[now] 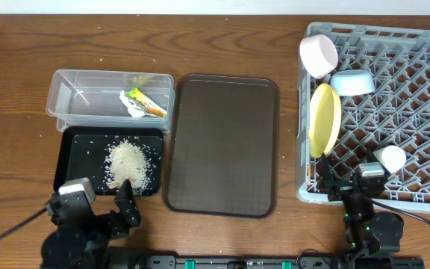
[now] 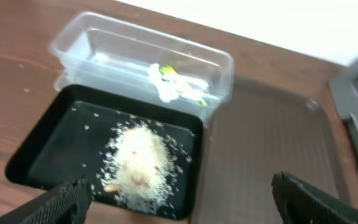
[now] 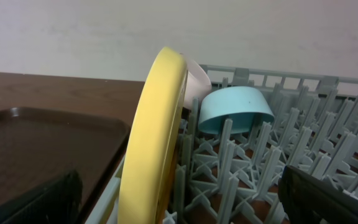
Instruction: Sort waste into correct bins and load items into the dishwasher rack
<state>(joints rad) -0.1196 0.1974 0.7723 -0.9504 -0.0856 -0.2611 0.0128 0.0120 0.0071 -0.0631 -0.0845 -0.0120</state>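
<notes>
A crumpled snack wrapper (image 1: 144, 102) (image 2: 176, 84) lies in the clear tub (image 1: 66, 93) (image 2: 104, 46). White rice crumbs (image 1: 129, 164) (image 2: 142, 162) are heaped in the black tray (image 1: 80, 161) (image 2: 55, 149). The grey rack (image 1: 424, 33) (image 3: 278, 162) holds a white bowl (image 1: 318, 55) (image 3: 196, 81), a blue bowl (image 1: 351, 82) (image 3: 235, 109), a yellow plate (image 1: 324, 119) (image 3: 157, 137) on edge and a pale cup (image 1: 391, 158). My left gripper (image 1: 104, 208) (image 2: 179, 193) hangs open just in front of the black tray. My right gripper (image 1: 353, 187) (image 3: 179, 193) stands open at the rack's near edge, beside the plate, holding nothing.
A large dark brown serving tray (image 1: 222, 142) (image 2: 272, 137) (image 3: 36, 143) lies between the bins and the rack. A few stray crumbs dot the wooden table near the tub. The rack's corner (image 2: 356, 93) shows at the right of the left wrist view.
</notes>
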